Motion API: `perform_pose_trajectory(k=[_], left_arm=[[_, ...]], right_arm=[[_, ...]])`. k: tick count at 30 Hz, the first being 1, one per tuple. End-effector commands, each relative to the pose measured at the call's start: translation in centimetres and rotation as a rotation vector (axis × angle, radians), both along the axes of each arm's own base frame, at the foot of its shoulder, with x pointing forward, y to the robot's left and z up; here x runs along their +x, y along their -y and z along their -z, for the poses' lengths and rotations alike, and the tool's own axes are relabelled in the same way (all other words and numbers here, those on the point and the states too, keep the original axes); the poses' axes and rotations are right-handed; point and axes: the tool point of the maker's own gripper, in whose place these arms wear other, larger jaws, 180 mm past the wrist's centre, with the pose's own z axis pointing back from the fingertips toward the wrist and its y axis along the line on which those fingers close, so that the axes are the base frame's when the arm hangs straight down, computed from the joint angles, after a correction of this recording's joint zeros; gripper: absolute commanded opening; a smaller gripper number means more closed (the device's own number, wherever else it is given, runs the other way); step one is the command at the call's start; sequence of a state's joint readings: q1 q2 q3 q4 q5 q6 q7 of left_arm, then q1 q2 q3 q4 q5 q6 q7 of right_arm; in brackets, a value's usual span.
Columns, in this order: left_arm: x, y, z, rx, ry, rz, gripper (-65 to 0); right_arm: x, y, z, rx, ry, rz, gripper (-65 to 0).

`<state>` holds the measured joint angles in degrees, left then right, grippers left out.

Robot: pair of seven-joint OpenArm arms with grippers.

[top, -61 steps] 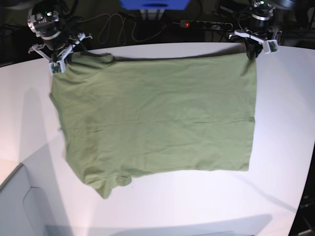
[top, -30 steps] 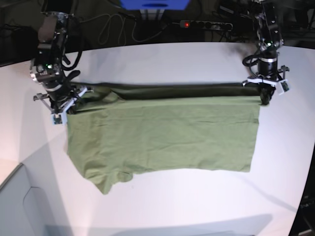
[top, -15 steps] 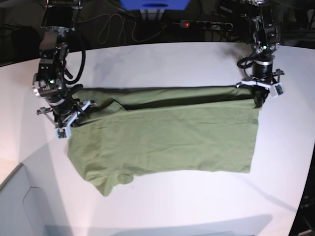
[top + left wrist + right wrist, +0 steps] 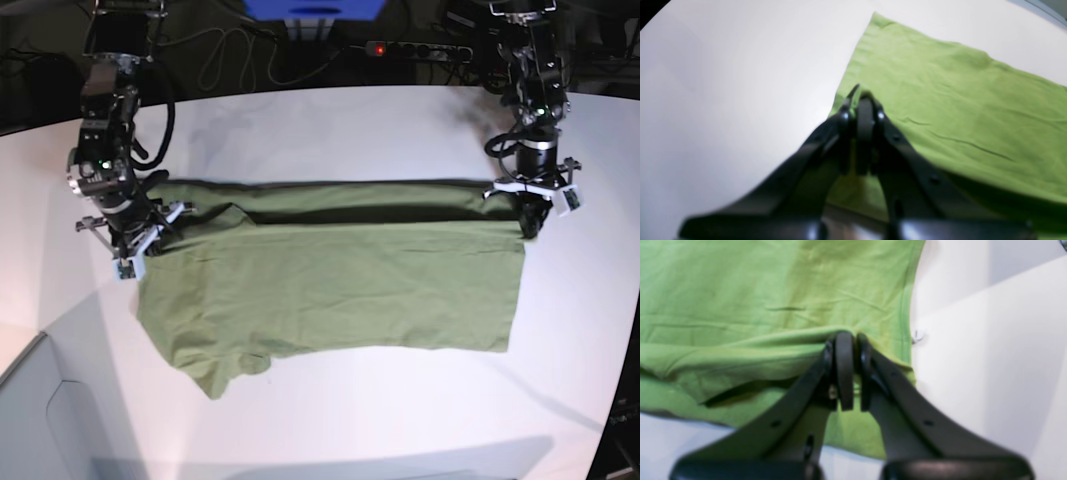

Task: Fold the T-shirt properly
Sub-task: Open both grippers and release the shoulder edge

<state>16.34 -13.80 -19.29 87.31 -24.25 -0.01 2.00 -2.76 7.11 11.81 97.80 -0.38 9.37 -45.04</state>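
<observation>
The olive-green T-shirt (image 4: 340, 290) lies across the white table (image 4: 330, 130), and its far edge is lifted into a long fold over the flat part. In the base view my left gripper (image 4: 528, 215) is at the right end of that fold, shut on the cloth. My right gripper (image 4: 135, 250) is at the left end, also shut on the cloth. In the left wrist view the gripper (image 4: 862, 96) pinches the T-shirt (image 4: 957, 100) at its corner. In the right wrist view the gripper (image 4: 848, 340) holds a raised ridge of the T-shirt (image 4: 756, 290) near its side hem.
A black power strip (image 4: 420, 48) and cables lie beyond the table's far edge, beside a blue object (image 4: 315, 8). A grey surface (image 4: 40, 420) sits at the lower left corner. White table shows behind the fold and along the front.
Both grippers have carried the T-shirt's far edge from the back of the table toward the front, laying a fold over the flat cloth. In the last half second they moved only slightly.
</observation>
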Motion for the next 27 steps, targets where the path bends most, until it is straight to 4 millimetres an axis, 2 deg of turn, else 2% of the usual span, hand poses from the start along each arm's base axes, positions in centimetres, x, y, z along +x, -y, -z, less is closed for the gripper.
perform_pose_trajectory(k=[1,3,8,10,12,16,18,22,24,27], left_arm=[[0.6,-0.5,-1.5,0.023,0.048,-0.005,-65.0],[0.5,-0.6,-1.4,0.024,0.047,-0.007,-65.0],[0.6,-0.7,-1.5,0.025,0.048,-0.009,-51.9],[0.6,-0.6,-1.5,0.025,0.049,-0.009,-50.1],[0.6,-0.6,-1.6,0.025,0.051,-0.008,-49.9],[0.6,-0.7,-1.8,0.028,0.054,-0.010,-49.8],[0.5,-0.7,-1.8,0.028,0.053,-0.010,-49.3],[-0.5,-0.9,-0.6,0.025,0.017,-0.012,-38.6],[-1.3,-1.8,0.0,0.025,-0.002,-0.039,-32.7],[-2.0,-3.1,0.6,0.026,-0.019,-0.078,-28.0]], right_arm=[[0.8,0.2,-1.2,-0.008,0.047,-0.011,-64.9],[0.7,0.2,-1.1,-0.008,0.044,-0.011,-64.9],[0.3,0.2,-0.9,-0.009,0.036,-0.011,-64.8],[0.1,0.4,-0.7,-0.013,0.016,-0.006,-63.5],[-0.1,0.4,-0.8,-0.016,0.007,-0.009,-57.7],[0.3,0.0,-2.1,-0.024,0.046,-0.031,-36.6],[0.4,0.0,-2.9,-0.029,0.069,-0.032,-30.0],[-0.6,0.7,-4.0,-0.040,0.113,-0.014,-30.4],[-1.3,0.5,-4.4,-0.047,0.126,-0.022,-30.7],[-2.7,0.3,-4.5,-0.057,0.121,-0.032,-30.3]])
